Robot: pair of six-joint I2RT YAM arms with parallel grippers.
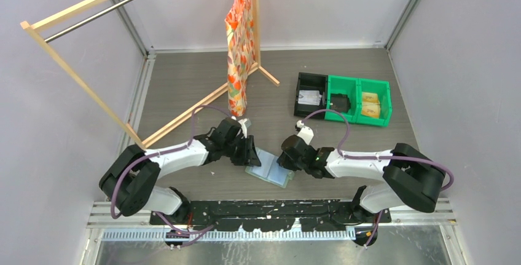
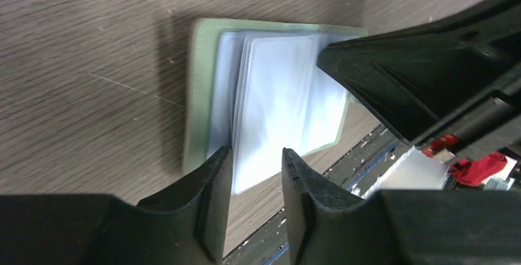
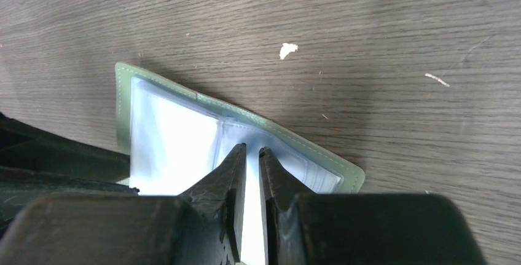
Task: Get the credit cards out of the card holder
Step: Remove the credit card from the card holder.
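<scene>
Wood-grain table (image 1: 184, 80), pale walls (image 1: 473, 62), card holder (image 1: 269, 171) open

Robot lab test cell: left arm (image 1: 178, 154) and right arm (image 1: 362, 163) are bolted to a black base plate (image 1: 270, 206) at the near edge of a grey wood-grain table (image 1: 184, 80). The table is boxed in by plain pale wall panels (image 1: 61, 105) on aluminium frame posts (image 1: 125, 13). Props look staged: a bare wooden garment rack (image 1: 80, 82) with one patterned cloth (image 1: 239, 43) hanging on it, a black bin (image 1: 312, 76) and green bins (image 1: 372, 83) in a row, and a small card holder (image 1: 270, 173) lying open between the arms.
</scene>
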